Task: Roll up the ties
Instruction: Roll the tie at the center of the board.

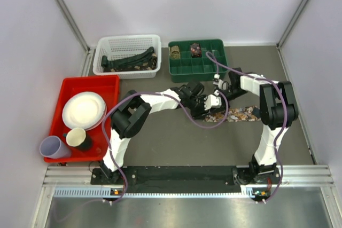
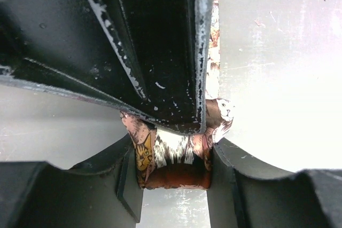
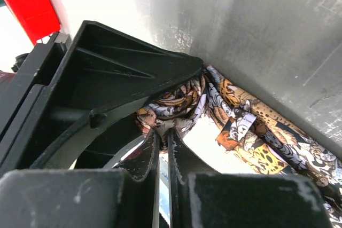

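Table [image 1: 176, 150] w/ tie coil [image 2: 172, 156] clamped in L end effector [image 2: 173, 177].

Two black-and-white arms rise from bases at the near table edge and bend inward, their wrists meeting at mid-table. The left arm [image 1: 155, 100] reaches right from a raised elbow. The left gripper [image 2: 173, 158] is partly closed, its fingers clamped on either side of a rolled tie [image 2: 173, 177]. The right arm [image 1: 275, 102] folds leftward from a high elbow. The right gripper [image 3: 163, 140] has its fingers pressed together, possibly nipping fabric at the tips.
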Controlling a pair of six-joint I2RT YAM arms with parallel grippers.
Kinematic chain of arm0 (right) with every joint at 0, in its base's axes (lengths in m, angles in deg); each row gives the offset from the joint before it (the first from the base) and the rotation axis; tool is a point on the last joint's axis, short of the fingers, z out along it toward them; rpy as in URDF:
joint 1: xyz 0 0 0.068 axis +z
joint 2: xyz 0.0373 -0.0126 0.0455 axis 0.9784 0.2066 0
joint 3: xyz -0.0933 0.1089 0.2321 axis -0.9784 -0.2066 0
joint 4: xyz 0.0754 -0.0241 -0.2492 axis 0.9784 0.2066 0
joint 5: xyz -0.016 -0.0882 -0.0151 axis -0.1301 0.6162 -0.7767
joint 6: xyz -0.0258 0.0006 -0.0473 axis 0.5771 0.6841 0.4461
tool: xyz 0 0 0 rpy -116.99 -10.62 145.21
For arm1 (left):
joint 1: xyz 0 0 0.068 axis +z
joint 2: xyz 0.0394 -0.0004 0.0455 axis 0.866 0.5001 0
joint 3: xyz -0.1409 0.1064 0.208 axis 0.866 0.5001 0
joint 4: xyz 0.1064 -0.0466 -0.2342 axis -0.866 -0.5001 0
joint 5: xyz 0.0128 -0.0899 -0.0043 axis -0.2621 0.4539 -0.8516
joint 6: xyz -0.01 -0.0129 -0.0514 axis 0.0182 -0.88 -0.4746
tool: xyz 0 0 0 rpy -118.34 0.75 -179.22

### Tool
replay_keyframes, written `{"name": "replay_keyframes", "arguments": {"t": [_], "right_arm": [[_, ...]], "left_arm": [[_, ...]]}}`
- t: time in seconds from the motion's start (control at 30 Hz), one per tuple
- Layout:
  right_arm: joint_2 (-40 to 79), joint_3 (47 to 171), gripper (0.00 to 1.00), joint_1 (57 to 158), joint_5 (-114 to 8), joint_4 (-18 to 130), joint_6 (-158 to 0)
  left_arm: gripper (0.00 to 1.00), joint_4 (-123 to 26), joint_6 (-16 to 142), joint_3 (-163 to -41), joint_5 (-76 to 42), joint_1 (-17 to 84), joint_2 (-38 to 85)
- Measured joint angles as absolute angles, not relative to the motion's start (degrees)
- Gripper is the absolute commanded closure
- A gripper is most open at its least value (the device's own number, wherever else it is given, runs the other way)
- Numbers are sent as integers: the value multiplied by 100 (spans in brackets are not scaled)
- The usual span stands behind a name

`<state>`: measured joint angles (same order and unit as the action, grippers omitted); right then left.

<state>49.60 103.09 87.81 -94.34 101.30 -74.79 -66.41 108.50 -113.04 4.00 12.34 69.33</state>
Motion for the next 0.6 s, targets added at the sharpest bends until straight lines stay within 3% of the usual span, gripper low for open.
{"name": "replay_keyframes", "arguments": {"t": [0.03,0.1,0.13,0.17,0.47,0.6], "right_arm": [[4960,10309,100,8783,-9394,10137,-7488],[4958,10311,100,8797,-9298,10141,-7510],[4956,10311,100,8805,-9167,10141,-7514],[4958,10311,100,8805,-9062,10158,-7523],[4941,10486,100,8803,-8111,10464,-7571],[4991,10580,100,8816,-7762,10569,-7547]], "left_arm": [[48,-6580,10822,-11258,402,1236,6913],[37,-6422,10737,-11145,400,1245,6863],[12,-6293,10660,-11068,395,1260,6834],[1,-6204,10614,-11016,402,1275,6817],[1,-5515,9686,-10288,87,1380,6336],[1,-4669,9183,-9324,-435,1452,5726]]}}
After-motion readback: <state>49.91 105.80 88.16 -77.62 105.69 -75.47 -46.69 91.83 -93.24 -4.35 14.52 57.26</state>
